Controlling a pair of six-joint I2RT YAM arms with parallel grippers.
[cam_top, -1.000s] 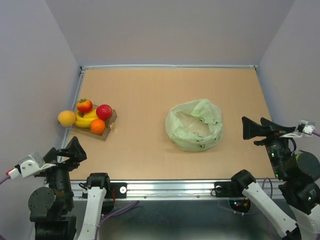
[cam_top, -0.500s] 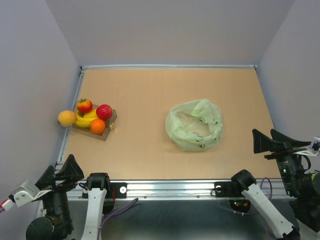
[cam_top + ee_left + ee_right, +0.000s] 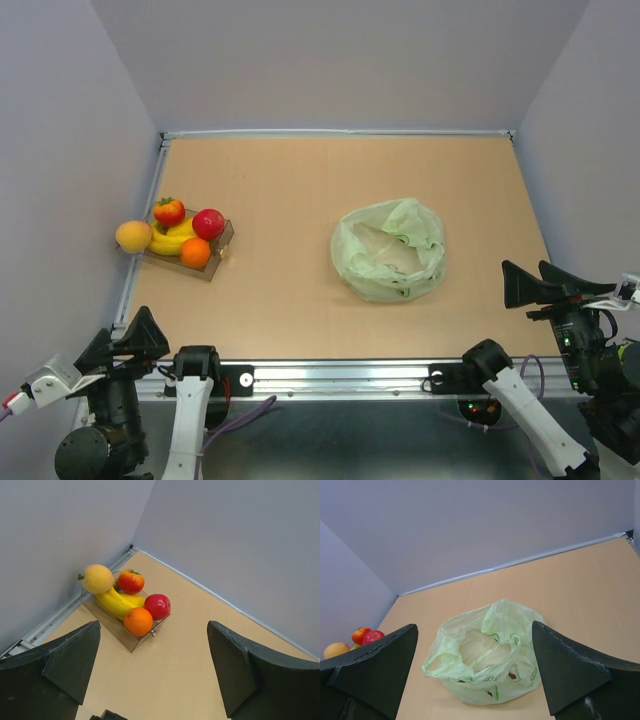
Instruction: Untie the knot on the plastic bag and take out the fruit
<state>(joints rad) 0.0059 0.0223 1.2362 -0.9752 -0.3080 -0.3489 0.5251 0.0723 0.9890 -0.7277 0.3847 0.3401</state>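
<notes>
Five pieces of fruit lie heaped in a clear box close beside the left wall. The plastic bag slumps right of centre, mouth gaping, nothing coloured showing inside. My left gripper and right gripper hang at the near edge, jaws spread, holding nothing. I judge the job finished; parking well means low, slow arms clear of the bag. Wide bare table separates bag and box; only the box crowds an edge.
</notes>
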